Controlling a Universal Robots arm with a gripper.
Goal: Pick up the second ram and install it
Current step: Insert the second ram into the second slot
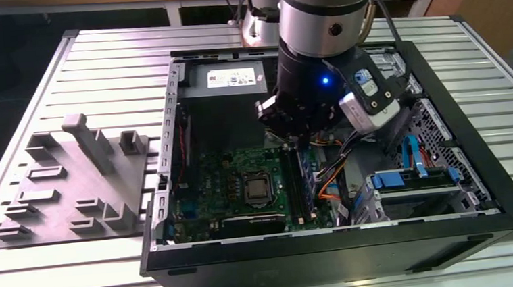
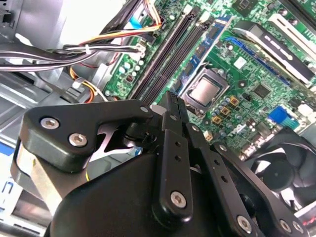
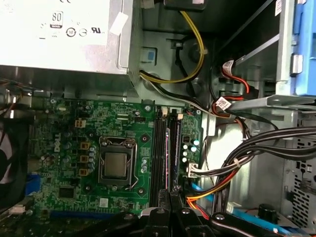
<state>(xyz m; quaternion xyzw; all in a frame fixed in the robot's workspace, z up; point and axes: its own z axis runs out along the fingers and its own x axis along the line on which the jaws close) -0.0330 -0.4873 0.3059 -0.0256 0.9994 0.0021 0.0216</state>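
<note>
Pincer [image 3: 170, 193] closed, just above ram [image 3: 174, 153]

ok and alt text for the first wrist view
The closed gripper sits at one end of a memory stick standing among the slots of a green motherboard, inside a computer case. A silver processor lies to one side of them, bundled cables to the other, with a metal power supply nearby.

Even light brightens the slatted surface [image 1: 97, 66]; the case [image 1: 336, 249] interior sits in shadow, with glare on the power supply [image 3: 64, 49].
</note>
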